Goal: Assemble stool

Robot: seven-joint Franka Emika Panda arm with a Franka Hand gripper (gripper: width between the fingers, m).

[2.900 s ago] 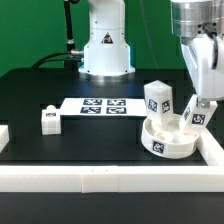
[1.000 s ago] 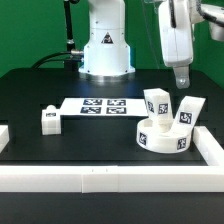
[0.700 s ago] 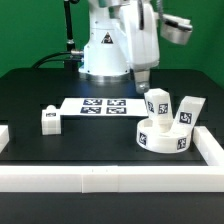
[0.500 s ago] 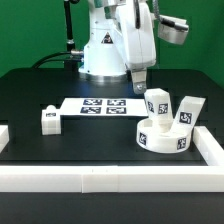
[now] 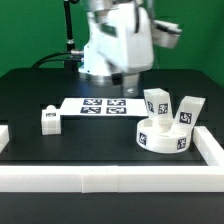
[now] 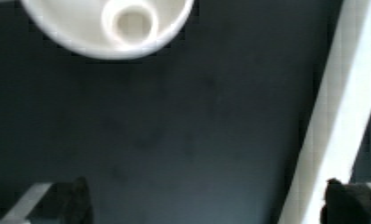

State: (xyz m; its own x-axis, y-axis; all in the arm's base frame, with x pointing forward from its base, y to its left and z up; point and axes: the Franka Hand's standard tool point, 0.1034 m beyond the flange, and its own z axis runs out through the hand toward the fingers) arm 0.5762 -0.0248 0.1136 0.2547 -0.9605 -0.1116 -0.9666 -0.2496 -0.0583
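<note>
Moved: gripper (image 5: 129,76), gone from above the seat (image 5: 165,138) toward the exterior view's left; fingers (image 6: 65,200) spread, empty. Seat on desk (image 5: 30,90), two legs (image 5: 155,103) socketed. Third leg (image 5: 48,118) loose, further to the exterior view's left than gripper; long axis unclear.

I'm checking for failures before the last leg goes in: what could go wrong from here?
1. The leaning leg on the exterior view's right may not be fully seated in the stool seat and could tip out if bumped.
2. The loose leg lies far from the stool seat; carrying it over, the open end effector could knock the upright leg.
</note>
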